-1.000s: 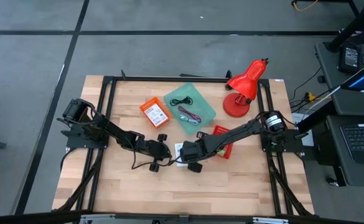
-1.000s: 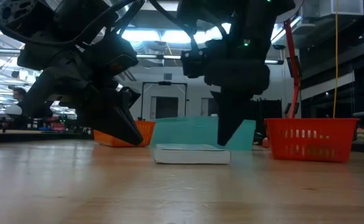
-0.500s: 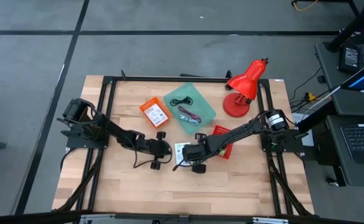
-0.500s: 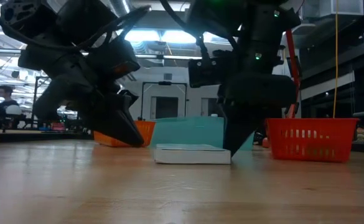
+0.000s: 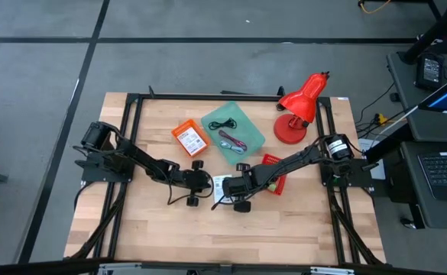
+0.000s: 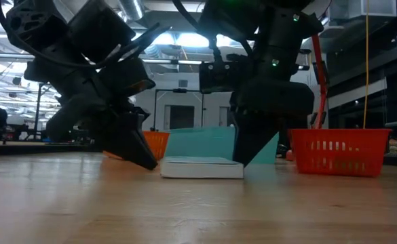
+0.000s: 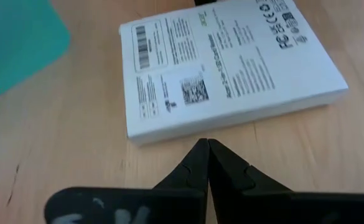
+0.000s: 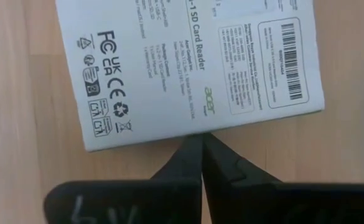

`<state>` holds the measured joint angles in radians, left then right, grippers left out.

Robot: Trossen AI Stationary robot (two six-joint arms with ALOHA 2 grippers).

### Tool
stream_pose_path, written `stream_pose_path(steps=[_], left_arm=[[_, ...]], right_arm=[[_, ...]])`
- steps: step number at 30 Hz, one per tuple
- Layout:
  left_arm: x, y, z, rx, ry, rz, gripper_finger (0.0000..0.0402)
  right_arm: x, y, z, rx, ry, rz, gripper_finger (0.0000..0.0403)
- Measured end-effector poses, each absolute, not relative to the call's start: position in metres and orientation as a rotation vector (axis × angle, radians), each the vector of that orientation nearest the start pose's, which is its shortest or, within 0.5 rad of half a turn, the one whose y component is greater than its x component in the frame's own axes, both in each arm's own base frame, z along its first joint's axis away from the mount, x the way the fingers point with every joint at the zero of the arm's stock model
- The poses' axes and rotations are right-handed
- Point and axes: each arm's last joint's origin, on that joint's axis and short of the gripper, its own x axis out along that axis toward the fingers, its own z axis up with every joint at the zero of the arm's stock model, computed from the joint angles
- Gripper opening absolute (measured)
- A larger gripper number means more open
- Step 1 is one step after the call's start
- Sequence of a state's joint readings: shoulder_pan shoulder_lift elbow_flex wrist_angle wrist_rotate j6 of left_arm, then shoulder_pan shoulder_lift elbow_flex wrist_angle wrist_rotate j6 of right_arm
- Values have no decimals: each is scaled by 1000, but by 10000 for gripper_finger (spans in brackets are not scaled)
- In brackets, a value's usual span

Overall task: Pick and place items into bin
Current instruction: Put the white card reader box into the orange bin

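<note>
A flat white printed box lies on the wooden table between my two grippers; it also shows in the low view. My left gripper is shut, its tip right at the box's left long edge. My right gripper is shut at the opposite edge. The teal bin sits farther back, with a black coiled cable and a maroon cable inside. My left gripper points slanting down from the table's left at the box's long side; whether its tip touches the box, I cannot tell. My right gripper's shut fingertips press against the box's long side, slanting down from the table's right. The box lies flat on the table.
An orange box lies left of the bin. A red mesh basket stands under my right arm, close to the white box. The red desk lamp stands at the far right. Bare wood stretches along the near edge.
My right gripper has moved toward the table's left, pushing the white box; the box has slid flat a short way left toward my left gripper. My left gripper has edged closer to the box. Both stayed shut.
</note>
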<state>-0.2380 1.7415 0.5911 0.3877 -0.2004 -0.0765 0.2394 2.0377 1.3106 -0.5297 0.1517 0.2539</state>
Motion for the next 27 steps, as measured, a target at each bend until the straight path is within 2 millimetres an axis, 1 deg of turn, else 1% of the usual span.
stream_pose_path(steps=[11,21,27], left_arm=[[284,-59,98,69,743,-10,3],[282,-58,96,65,764,-4,3],[282,-58,96,67,771,0,3]], right_arm=[[385,87,130,-40,1205,-64,0],[395,93,144,-68,1182,-9,0],[394,96,147,-88,1186,-24,0]])
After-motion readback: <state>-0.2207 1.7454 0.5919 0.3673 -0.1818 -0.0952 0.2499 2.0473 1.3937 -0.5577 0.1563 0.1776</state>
